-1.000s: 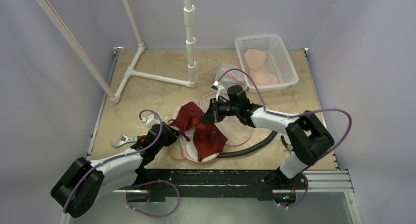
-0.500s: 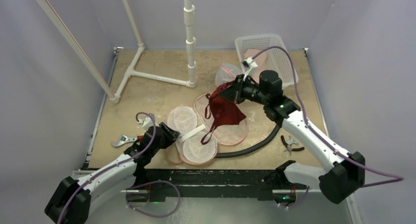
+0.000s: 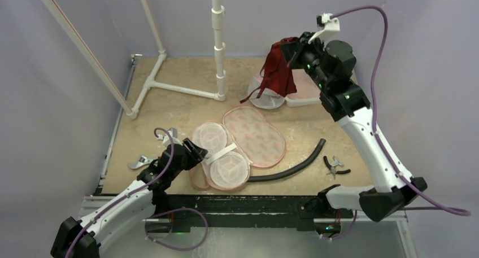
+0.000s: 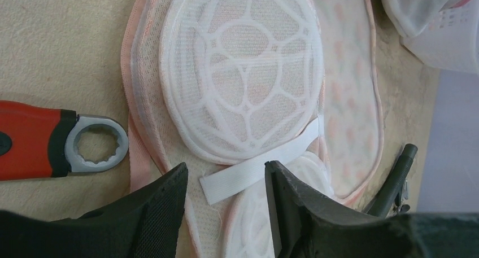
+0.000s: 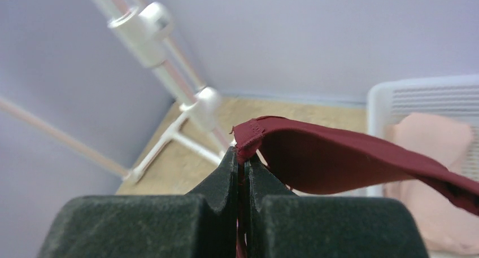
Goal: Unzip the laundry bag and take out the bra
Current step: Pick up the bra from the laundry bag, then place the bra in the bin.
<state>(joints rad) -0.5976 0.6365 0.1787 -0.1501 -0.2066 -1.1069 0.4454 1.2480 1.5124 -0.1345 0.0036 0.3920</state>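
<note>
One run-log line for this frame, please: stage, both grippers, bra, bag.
stage: bra out of laundry bag, bag lying open | right gripper: shut on bra, held high | left gripper: open, empty, over laundry bag

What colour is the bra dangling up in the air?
The bra is dark red, shown best in the right wrist view.

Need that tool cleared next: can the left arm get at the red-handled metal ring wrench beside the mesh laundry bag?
Probably yes: the red-handled metal ring wrench lies uncovered just beside the open, empty left gripper.
</note>
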